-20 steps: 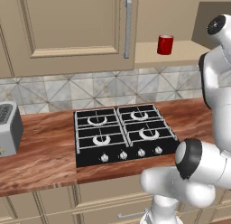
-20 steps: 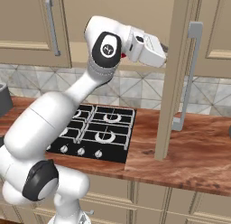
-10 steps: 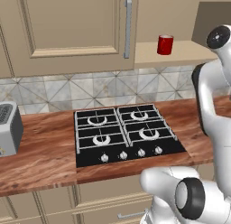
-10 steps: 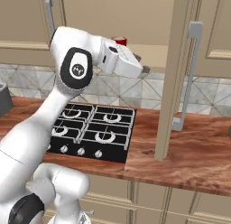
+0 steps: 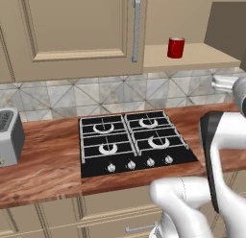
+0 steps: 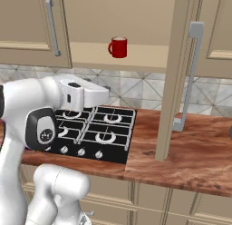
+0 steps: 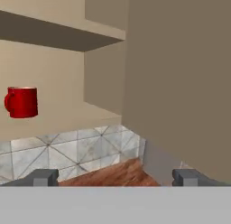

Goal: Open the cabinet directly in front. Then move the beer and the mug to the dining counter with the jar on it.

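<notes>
We see our tool (image 7: 115,177) with its two dark fingertips (image 7: 44,177) standing wide apart and nothing between them. In the hand view it looks into the opened cabinet (image 7: 103,78) from above the level of its bottom shelf.

The mug (image 7: 21,101) stands upright on that shelf, above the tool and off to its left in the hand view, well apart from both fingertips, with its handle turned away from the tool's centre line. In the right base view the same mug (image 6: 118,47) sits on the shelf higher than the white hand, beyond it and a little to its right; in the left base view the mug (image 5: 176,47) is up and to the left of the silver end of the hand at the right edge.

The cabinet's right door (image 6: 173,74) is swung out toward us, edge-on, its long silver bar handle (image 6: 188,76) to the right of the tool; the left door (image 5: 72,33) is closed, off to the tool's left. The flat beige surface on the right side of the hand view is probably that open door's inner face, though we cannot be sure from this angle.

Below the tool lie the wood counter (image 6: 195,147) and the black hob (image 5: 134,143), with the tiled wall (image 7: 72,148) straight ahead under the shelf. A grey toaster (image 5: 8,136) sits far to the tool's left on the counter.
</notes>
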You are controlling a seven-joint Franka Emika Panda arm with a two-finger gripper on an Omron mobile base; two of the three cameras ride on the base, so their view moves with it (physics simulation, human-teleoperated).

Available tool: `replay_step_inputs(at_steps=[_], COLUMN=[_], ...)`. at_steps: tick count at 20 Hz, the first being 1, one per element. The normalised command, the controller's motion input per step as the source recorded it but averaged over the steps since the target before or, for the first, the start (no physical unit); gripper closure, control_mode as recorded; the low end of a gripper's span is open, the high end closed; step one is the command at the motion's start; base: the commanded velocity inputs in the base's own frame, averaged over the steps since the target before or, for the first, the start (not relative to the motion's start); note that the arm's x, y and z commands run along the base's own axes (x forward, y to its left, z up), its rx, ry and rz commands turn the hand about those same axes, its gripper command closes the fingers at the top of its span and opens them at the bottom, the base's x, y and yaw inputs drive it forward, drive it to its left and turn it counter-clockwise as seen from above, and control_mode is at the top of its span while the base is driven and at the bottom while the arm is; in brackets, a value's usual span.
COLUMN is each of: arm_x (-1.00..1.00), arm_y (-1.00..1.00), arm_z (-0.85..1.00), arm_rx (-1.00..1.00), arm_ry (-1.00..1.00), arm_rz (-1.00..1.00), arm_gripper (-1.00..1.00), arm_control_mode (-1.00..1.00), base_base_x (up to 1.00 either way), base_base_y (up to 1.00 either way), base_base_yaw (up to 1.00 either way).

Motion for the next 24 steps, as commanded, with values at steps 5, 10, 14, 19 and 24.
replay_step_inputs(at_steps=[5, 10, 14, 19, 24], arm_x=[-0.33, -0.24, -0.19, -0.01, 0.15], arm_y=[1.0, 1.0, 0.96, 0.87, 0.42], arm_z=[-0.01, 0.02, 0.15, 0.06, 0.05], arm_rx=[-0.07, -0.01, 0.0, 0.0, 0.01], arm_ry=[-0.1, -0.1, -0.09, -0.08, -0.05], arm_rz=[0.46, 0.25, 0.13, 0.08, 0.01], arm_gripper=[-1.0, -1.0, -1.0, -1.0, -1.0], arm_control_mode=[-1.0, -1.0, -1.0, -1.0, -1.0], base_base_x=[0.0, 0.0, 0.0, 0.0, 0.0], base_base_y=[0.0, 0.0, 0.0, 0.0, 0.0], base_base_yaw=[0.0, 0.0, 0.0, 0.0, 0.0])
